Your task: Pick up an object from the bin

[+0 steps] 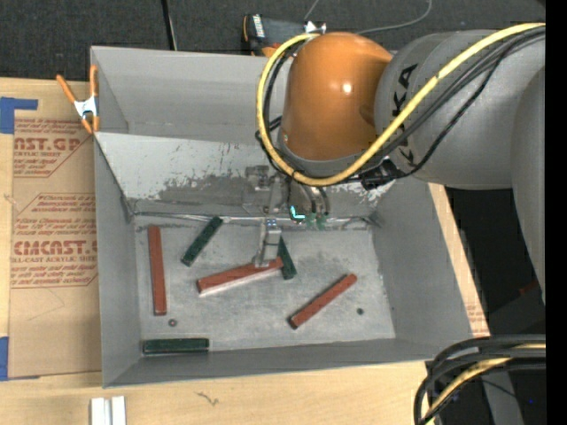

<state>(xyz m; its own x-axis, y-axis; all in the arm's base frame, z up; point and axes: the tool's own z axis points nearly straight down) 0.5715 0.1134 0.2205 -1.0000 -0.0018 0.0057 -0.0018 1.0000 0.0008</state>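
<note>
The grey metal bin (177, 87) has a dull, matt finish, its floor and back wall scuffed and scratched into paler streaks. Above it, the robot's orange cover (332, 91) is smooth and highly glossy, catching the room light, while the grey arm casing (478, 113) is smooth with a softer sheen. The yellow cables (262, 113) have a sleek plastic-looking jacket. The gripper (267, 259) looks like bare metal. The red-brown sticks (322, 300) and dark green sticks (175, 346) look matt and unpolished.

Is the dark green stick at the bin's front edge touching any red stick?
No, that dark green stick lies alone along the front wall, apart from the nearest red stick.
</note>
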